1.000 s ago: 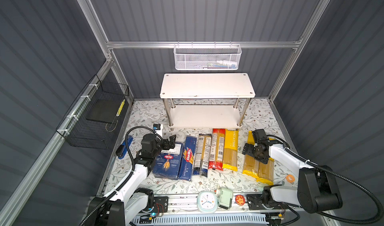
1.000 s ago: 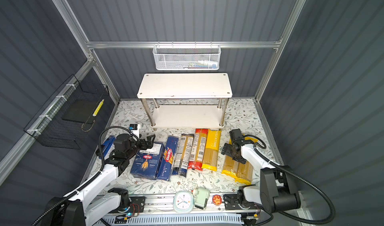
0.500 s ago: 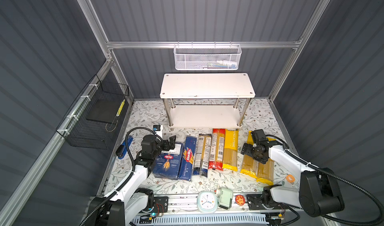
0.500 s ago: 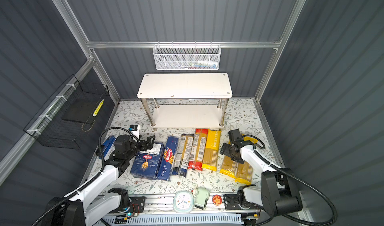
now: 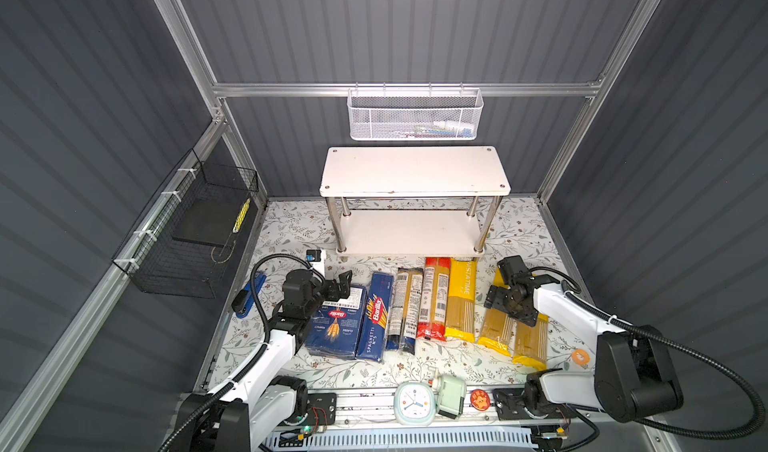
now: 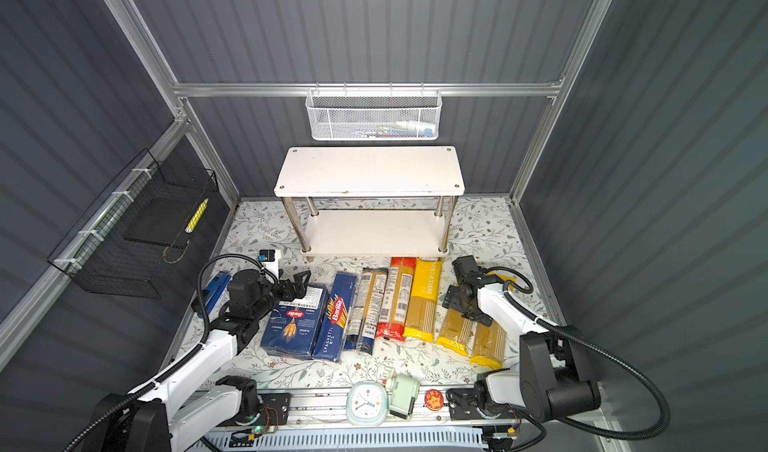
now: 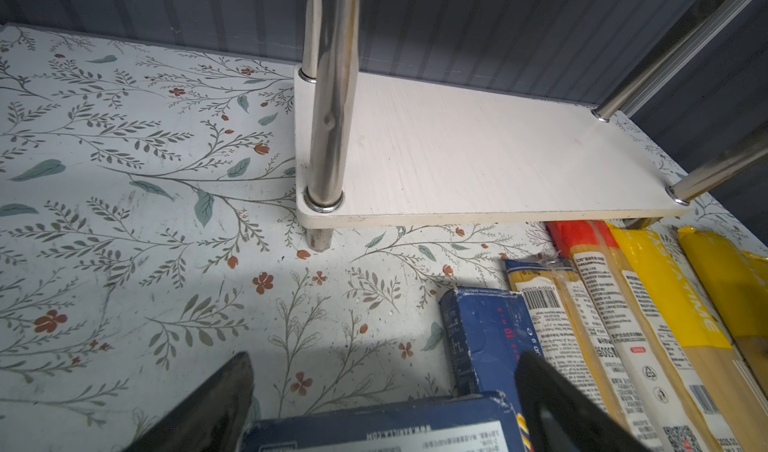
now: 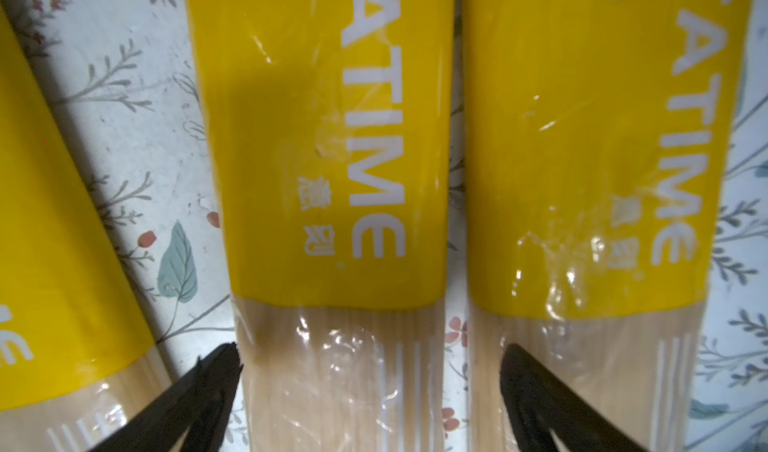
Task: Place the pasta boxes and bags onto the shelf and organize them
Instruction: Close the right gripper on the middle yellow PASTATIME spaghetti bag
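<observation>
Seven packs lie side by side on the worktop, every long axis pointing at the shelf behind them; none is on it yet. At far left the left hand hangs above the far end of the wide box. Its fingers are spread, that end shows between them in the left wrist view, and it holds nothing. Next come the narrow box, the dark-ended bag, the red-ended bag and the first yellow bag, packed close. Past a small gap, the right hand hangs over the second yellow bag. Its jaws are wide and straddle the bag's width, one finger over the seam with the third yellow bag. That bag lies directly beneath the right hand, crosswise to its jaws, and the right arm is plainly nearer. I judge that closing on it and carrying it to the shelf comes next.
</observation>
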{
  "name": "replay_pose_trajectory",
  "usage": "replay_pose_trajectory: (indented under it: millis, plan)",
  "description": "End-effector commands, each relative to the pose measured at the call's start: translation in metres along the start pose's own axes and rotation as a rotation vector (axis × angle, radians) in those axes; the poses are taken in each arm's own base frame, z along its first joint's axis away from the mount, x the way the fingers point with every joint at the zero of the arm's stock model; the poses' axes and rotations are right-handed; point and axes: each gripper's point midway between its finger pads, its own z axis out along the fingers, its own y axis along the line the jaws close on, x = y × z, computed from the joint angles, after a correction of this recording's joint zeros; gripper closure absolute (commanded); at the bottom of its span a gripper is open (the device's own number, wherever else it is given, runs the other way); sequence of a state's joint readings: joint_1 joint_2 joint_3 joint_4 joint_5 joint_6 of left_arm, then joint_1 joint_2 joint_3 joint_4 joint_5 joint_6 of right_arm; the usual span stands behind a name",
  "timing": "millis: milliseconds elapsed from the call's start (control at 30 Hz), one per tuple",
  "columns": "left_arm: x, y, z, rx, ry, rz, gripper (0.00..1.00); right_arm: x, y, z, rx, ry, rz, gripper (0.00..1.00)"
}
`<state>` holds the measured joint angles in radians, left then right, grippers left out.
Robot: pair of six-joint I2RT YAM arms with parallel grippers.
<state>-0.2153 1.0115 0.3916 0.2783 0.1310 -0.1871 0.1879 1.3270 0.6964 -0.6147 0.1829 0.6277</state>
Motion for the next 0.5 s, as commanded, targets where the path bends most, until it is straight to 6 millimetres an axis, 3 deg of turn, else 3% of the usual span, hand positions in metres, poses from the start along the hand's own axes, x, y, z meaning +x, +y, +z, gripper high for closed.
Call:
replay_pose_trajectory:
  millis: [0, 467]
  plan:
    - [0.003, -0.002, 0.001, 0.012, 0.001, 0.006, 0.01, -0.001, 0.000, -0.002, -0.008, -0.014, 0.006, 0.01]
    - [0.006, -0.001, 0.004, 0.011, 0.010, 0.000, 0.01, 0.002, 0.010, 0.014, -0.007, 0.019, 0.026, 0.02]
